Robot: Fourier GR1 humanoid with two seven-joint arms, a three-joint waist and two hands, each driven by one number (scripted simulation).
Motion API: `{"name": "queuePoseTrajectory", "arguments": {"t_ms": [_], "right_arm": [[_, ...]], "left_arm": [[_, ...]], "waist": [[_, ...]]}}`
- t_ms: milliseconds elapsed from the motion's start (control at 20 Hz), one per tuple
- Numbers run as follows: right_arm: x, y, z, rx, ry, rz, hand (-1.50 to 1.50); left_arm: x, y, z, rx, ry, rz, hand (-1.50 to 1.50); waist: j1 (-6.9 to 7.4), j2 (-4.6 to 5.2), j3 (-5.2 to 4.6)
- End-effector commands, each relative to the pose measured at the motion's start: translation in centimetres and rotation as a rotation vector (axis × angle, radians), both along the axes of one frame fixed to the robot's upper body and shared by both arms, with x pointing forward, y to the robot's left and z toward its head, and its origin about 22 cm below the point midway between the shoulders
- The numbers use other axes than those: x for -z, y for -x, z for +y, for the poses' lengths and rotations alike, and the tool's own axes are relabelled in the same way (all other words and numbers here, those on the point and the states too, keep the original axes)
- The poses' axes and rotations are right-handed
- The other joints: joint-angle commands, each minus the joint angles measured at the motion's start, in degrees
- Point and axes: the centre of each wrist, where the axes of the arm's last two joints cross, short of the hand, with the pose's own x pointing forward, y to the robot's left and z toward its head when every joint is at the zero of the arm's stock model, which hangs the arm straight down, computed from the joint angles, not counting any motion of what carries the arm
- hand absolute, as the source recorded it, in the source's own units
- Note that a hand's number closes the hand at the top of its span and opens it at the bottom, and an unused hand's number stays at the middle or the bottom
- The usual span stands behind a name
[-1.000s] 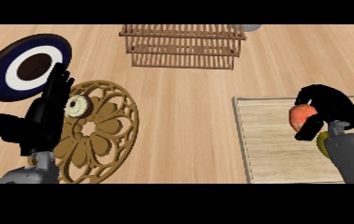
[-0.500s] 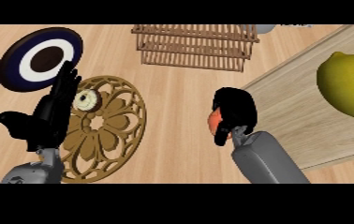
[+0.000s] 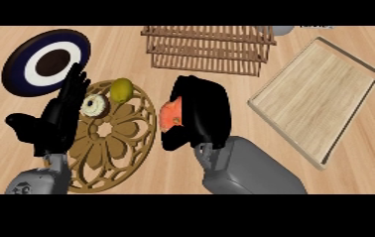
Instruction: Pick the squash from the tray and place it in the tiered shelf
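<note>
So the squash (image 3: 173, 113) is off the tray (image 3: 315, 99) now. It's an orange lump peeking out on the left side of the right hand (image 3: 207, 107), whose fingers are curled around it and hide most of it. A second ago that hand is over the tray at the right with the same orange thing in it, half a second ago it's partway across, and now it sits over the bare counter (image 3: 117, 45) around the middle of the scene, with the tray well apart on its right. That's the pick done and the carry under way, as far as one can judge.

The tiered shelf (image 3: 209, 47) is straight ahead on the far side, and the hand isn't there yet; there's open counter between the fingers and the shelf's near rail. Next up looks like a push farther away and probably a lift to get the squash over a slatted tier. Whether it goes on the upper or lower level, can't tell from here.

To the left of the hand is a round wooden trivet (image 3: 110, 142) with a yellow-green fruit (image 3: 121, 89) and a small ring-shaped thing (image 3: 93, 105) on its far edge, close enough that the carry should steer clear of them. Past that, a dark blue and white plate (image 3: 45, 61) lies far left.

The left hand (image 3: 53, 119) rests at the near left, open, fingers straight up.
</note>
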Motion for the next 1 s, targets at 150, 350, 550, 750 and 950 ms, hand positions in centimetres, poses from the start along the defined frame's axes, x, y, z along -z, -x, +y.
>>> {"name": "queuePoseTrajectory", "arguments": {"t_ms": [150,350,550,750,950], "right_arm": [[-6.8,0.5,2.4,0.251,-0.156,-0.154,1.5],[-9.2,-0.6,3.1,0.309,-0.094,-0.197,1.5],[-10.5,-1.6,3.5,0.342,-0.107,-0.233,1.5],[-10.8,-3.9,2.6,0.372,-0.132,-0.249,1.5],[-11.0,-5.8,1.8,0.402,-0.142,-0.277,1.5]], "left_arm": [[-0.1,0.6,1.0,-0.039,-0.005,0.003,0.0],[0.5,0.3,0.5,-0.038,-0.02,-0.004,0.0],[-0.4,0.6,1.5,-0.043,-0.006,0.007,0.0],[0.1,0.3,0.9,-0.06,-0.009,-0.014,0.0],[0.4,1.4,0.4,-0.046,-0.005,-0.007,0.0]], "waist": [[-1.62,-0.56,0.0],[-2.47,-0.23,-0.01],[-2.17,-0.16,0.06],[-2.67,0.21,0.09],[-2.68,0.19,0.12]]}}
